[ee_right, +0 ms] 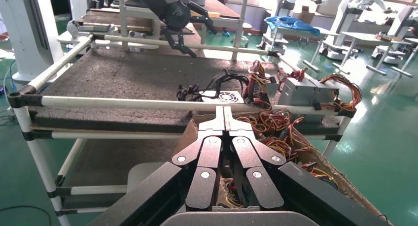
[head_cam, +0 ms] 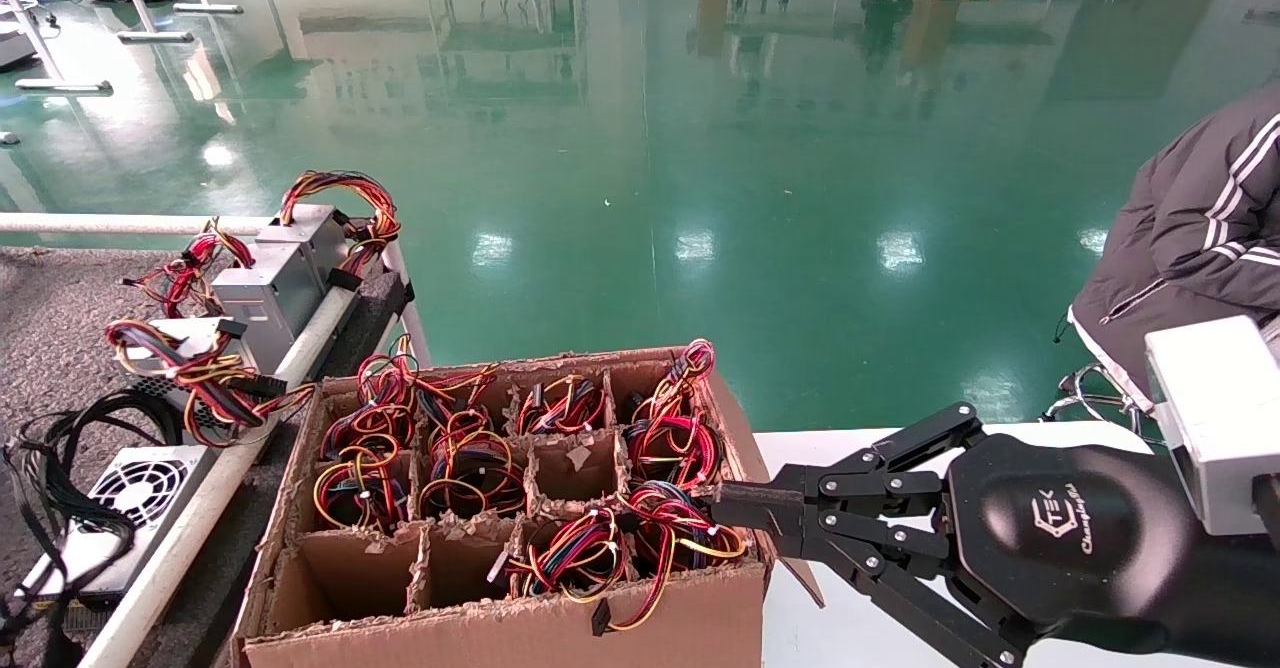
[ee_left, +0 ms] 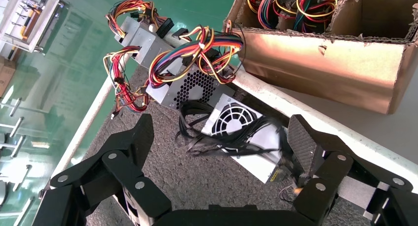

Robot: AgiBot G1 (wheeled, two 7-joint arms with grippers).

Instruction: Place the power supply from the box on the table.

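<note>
The power supply (head_cam: 140, 493) is a light grey block with a round fan grille. It lies on the dark carpet table (head_cam: 60, 298) against the white rail, with its black cable bundle (head_cam: 50, 468) spread beside it. In the left wrist view my left gripper (ee_left: 223, 130) hangs open above the table (ee_left: 187, 181), its fingers spread to either side of the power supply (ee_left: 256, 142). My right gripper (head_cam: 722, 508) is shut and empty, with its tip at the right rim of the brown box (head_cam: 520, 628). The box's cells hold coloured wire bundles.
Grey units with red and yellow wires (head_cam: 275, 273) (head_cam: 190, 358) sit on the table by the white rail (head_cam: 200, 518). The box stands on a white tabletop (head_cam: 850, 448). A person in a dark jacket (head_cam: 1200, 228) sits at the right. Green floor lies beyond.
</note>
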